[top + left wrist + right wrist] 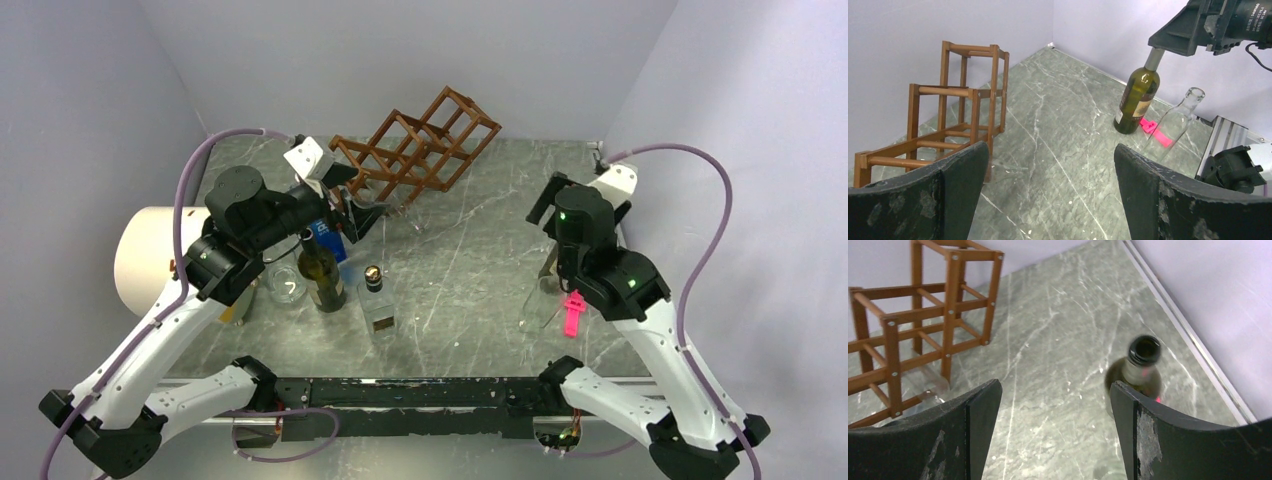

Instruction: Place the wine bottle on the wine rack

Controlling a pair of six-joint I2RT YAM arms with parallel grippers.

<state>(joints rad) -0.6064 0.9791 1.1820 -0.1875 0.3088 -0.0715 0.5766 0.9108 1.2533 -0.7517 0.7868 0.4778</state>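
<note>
The grey marble worktop [470, 260] carries the reddish-brown wooden open-frame wine rack [994, 85] at its far side. The dark green glass wine bottle [1135, 100] stands upright well apart from it, under the right hand [1054, 390]. This hand and the left hand [1050, 150] are both spread, empty.

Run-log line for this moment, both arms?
right gripper: open, at mouth of green wine bottle, no grip | left gripper: open, empty, near wine rack | bottle: upright, not racked
</note>
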